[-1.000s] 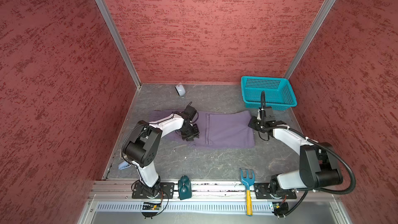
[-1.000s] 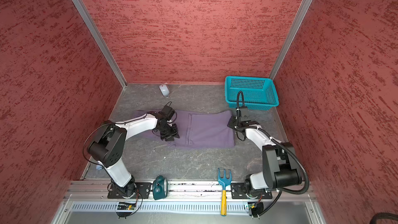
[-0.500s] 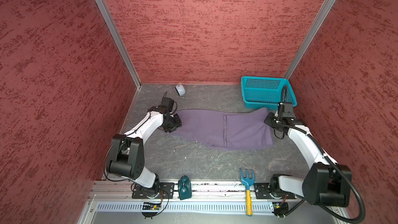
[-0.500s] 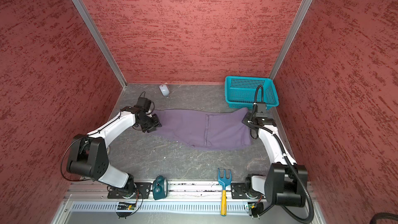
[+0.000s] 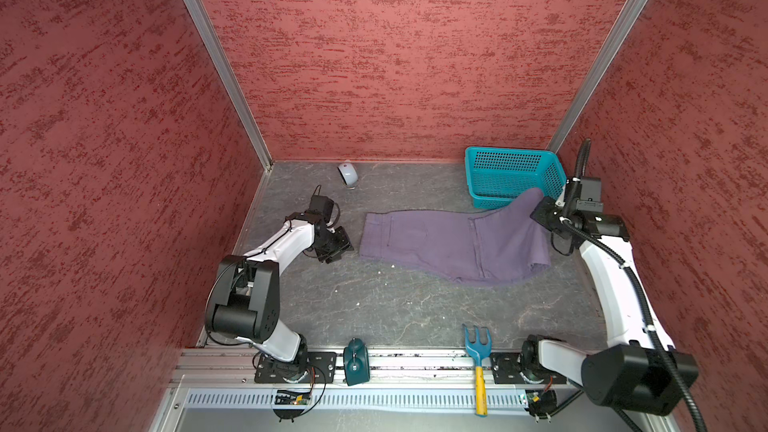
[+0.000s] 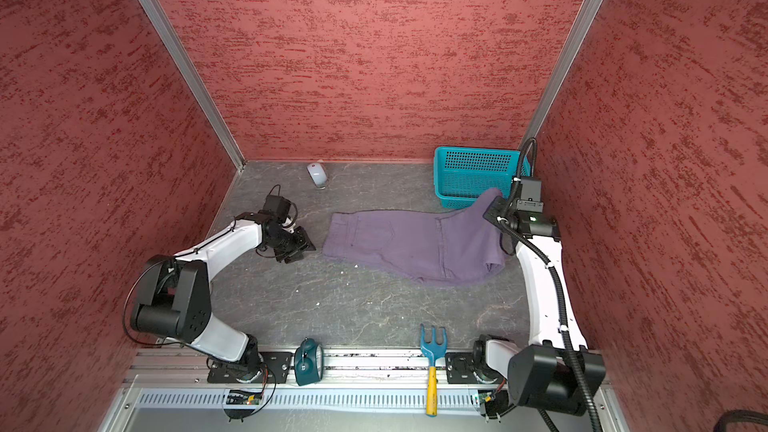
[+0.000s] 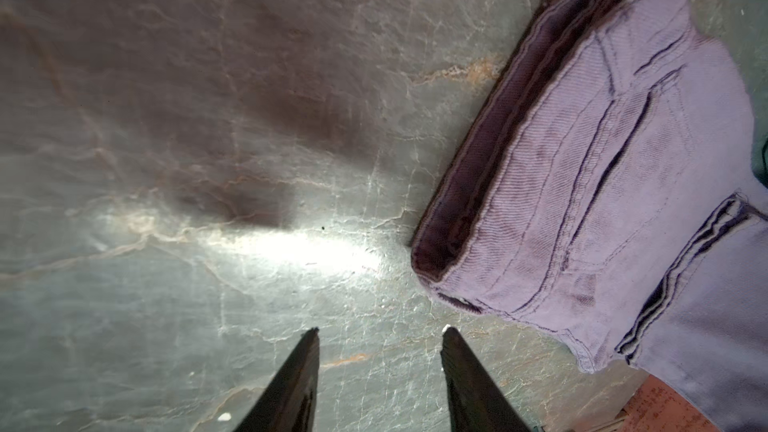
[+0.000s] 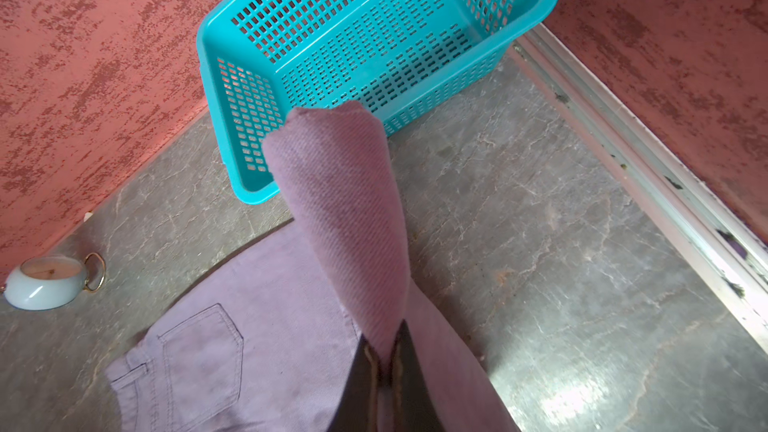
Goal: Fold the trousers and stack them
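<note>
Lying on the veined grey desk [image 5: 374,305] between red textured walls [image 5: 374,56], the trousers [image 5: 436,243] have one end pinched in the right tool [image 8: 384,351]; the left tool [image 7: 379,329] gapes, empty.

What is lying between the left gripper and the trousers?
Nothing: only bare grey table separates the open left gripper from the waistband end of the trousers. The left wrist view shows this, and both top views agree.

Trousers [image 5: 436,243] one, basket [image 5: 509,152] one, rake [image 5: 478,342] one, clocks [image 5: 348,173] [image 5: 356,361] two, arms [image 5: 286,243] [image 5: 602,272] two
</note>
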Controlling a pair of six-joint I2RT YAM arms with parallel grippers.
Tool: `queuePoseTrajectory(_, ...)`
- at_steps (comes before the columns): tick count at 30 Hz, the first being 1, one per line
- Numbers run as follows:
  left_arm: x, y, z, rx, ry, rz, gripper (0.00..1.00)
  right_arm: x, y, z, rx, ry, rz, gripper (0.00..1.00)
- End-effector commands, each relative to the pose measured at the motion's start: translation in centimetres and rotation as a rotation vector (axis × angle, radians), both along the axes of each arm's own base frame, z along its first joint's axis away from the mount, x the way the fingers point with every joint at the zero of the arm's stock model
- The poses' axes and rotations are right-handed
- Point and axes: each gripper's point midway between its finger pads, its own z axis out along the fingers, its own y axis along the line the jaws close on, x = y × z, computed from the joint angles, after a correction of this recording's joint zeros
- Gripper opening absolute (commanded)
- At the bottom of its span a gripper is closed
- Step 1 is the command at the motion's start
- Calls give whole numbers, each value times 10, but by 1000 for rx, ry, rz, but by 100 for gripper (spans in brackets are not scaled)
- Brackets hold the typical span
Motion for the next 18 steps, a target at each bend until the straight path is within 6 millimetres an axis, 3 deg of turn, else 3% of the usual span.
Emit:
queuePoseTrajectory(1,17,-11,4,-65,-59,-3,51,-1,11,19,13,-30,38,0)
queuePoseTrajectory(12,54,-14,16,-53,-149,15,58,-3,25,15,27,-19,53,0)
queuePoseTrajectory(18,64,-34,11,-46,-137,-33,59,-8,24,6,26,-2,50,0)
